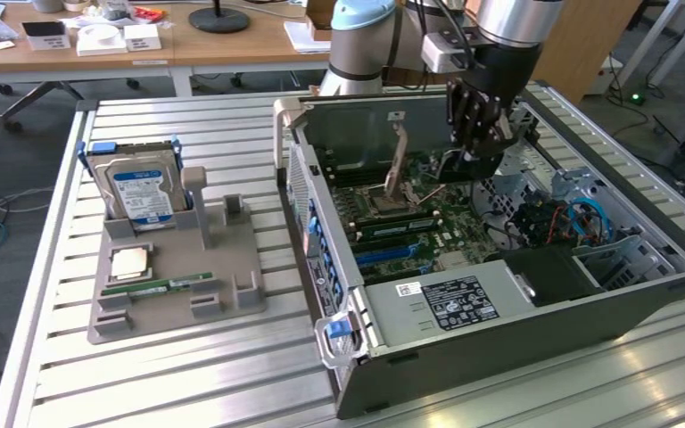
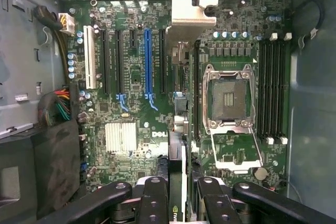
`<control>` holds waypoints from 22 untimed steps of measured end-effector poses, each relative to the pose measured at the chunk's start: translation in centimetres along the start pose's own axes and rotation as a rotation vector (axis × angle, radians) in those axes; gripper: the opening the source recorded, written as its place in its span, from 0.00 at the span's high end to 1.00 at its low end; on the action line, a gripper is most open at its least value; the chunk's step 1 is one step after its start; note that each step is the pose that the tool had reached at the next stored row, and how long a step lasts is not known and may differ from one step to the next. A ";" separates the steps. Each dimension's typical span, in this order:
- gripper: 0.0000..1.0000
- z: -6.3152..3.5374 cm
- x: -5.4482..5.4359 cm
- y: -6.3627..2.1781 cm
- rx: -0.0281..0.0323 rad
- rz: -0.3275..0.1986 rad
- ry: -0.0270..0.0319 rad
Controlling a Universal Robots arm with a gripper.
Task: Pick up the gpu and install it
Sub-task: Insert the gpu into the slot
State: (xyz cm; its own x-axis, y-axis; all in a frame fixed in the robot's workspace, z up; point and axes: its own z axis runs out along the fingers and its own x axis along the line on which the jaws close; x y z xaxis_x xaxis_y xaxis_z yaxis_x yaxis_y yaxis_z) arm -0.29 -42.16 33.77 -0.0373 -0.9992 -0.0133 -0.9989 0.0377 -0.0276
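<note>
While the gripper (image 2: 178,192) clamps the gpu (image 2: 176,171) above the motherboard (image 2: 131,174), the CPU socket (image 2: 229,98) lies beside.

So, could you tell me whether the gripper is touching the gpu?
Touching: in the wrist view the gripper pinches the gpu, seen edge-on, between its fingers.

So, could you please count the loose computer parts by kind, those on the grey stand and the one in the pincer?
Hard drive: 1, upright on the grey stand
Processor chip: 1, on the stand
Memory stick: 1, on the stand
Graphics card: 1, held in the pincer
Total: 4
</note>
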 end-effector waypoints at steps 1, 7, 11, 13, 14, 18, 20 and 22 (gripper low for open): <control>0.74 0.12 0.0 0.00 -0.0002 0.000 -0.0002; 0.74 0.85 0.0 0.03 -0.0010 0.000 0.0000; 0.74 1.30 0.0 0.06 -0.0013 0.000 -0.0001; 0.74 1.34 0.0 0.06 -0.0020 0.000 0.0003; 0.74 1.34 0.0 0.06 -0.0021 0.000 0.0004; 0.74 1.36 0.0 0.06 -0.0021 0.000 0.0000; 0.74 1.37 0.1 0.06 -0.0020 0.000 -0.0003; 0.74 1.36 0.1 0.06 -0.0021 -0.001 0.0001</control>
State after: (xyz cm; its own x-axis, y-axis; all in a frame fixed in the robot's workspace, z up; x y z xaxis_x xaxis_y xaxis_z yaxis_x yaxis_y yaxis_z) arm -0.31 -42.29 32.42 -0.0368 -0.9992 -0.0132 -0.9990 0.0371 -0.0255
